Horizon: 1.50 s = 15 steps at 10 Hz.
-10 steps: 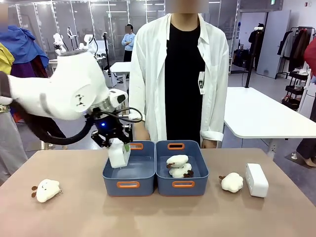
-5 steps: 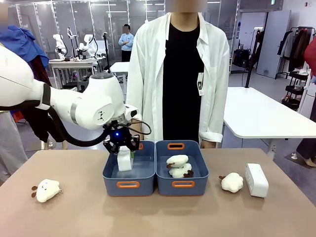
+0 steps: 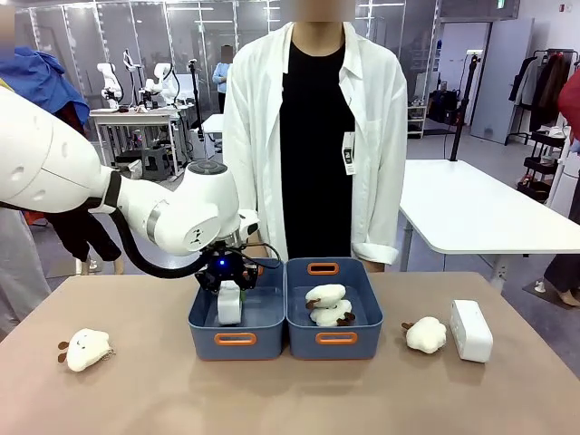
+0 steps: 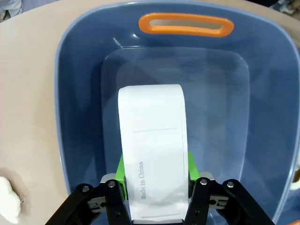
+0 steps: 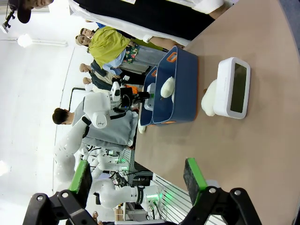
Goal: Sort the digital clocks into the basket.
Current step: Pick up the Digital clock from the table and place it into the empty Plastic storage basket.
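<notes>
Releasing a digital clock, left pincer hangs inside basket, clear of walls; right pincer gapes.

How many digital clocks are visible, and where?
2. One digital clock, released by the left gripper, is inside the left basket; the other clock stands on the table at the right, beside a plush toy.

- Left basket: the released clock stands inside; bare floor at its 12 and 3 o'clock.
- Second clock: plush toy just at 9 o'clock.
</notes>
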Each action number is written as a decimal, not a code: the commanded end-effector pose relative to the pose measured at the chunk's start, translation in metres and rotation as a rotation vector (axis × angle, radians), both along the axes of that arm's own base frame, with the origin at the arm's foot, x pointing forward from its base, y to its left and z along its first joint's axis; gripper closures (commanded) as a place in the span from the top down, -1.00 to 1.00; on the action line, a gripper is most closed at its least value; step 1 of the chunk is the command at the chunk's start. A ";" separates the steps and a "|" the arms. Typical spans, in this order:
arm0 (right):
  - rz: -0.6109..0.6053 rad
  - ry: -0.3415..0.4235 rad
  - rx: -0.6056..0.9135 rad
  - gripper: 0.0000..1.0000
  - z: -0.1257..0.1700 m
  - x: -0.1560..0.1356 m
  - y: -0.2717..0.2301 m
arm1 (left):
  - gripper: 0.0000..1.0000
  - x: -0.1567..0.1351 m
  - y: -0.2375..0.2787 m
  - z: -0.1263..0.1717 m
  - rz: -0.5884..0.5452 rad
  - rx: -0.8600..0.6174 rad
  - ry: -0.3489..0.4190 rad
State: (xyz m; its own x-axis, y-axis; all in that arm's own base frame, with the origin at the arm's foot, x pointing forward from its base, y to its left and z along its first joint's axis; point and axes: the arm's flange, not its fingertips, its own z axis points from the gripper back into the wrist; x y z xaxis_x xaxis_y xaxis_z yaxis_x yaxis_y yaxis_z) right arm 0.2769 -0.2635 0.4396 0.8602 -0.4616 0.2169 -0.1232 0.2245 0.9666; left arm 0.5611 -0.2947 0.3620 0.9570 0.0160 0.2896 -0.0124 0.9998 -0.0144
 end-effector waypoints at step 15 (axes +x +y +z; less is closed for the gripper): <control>-0.001 -0.020 0.003 1.00 0.003 -0.001 -0.001 | 1.00 -0.012 -0.001 0.028 0.018 -0.018 -0.036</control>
